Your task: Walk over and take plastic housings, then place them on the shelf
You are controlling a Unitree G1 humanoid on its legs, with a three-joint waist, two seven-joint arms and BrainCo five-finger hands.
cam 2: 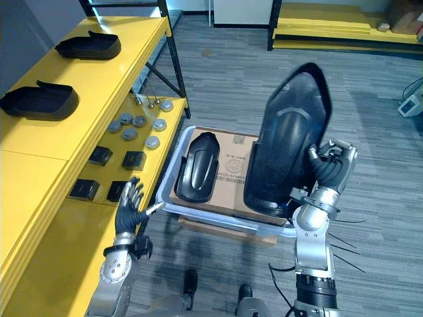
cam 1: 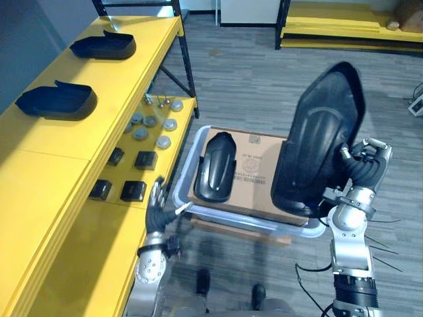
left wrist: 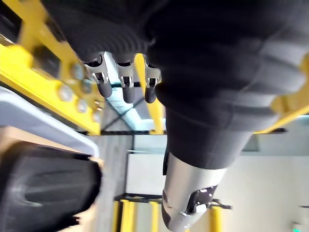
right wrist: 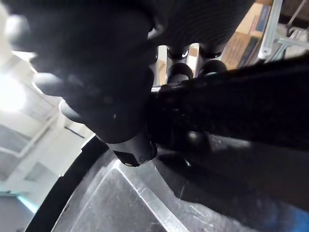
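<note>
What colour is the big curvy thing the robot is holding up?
Black. The housing in its right hand shows best in the left eye view.

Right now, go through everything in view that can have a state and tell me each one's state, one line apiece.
Right hand: shut on the large housing's edge.
Large housing: held upright, lower end at the cardboard.
Small housing: lying on the cardboard in the tray.
Left hand: open, holding nothing, beside the tray's corner.
Near shelf housing: lying on the shelf.
Far shelf housing: lying on the shelf.
</note>
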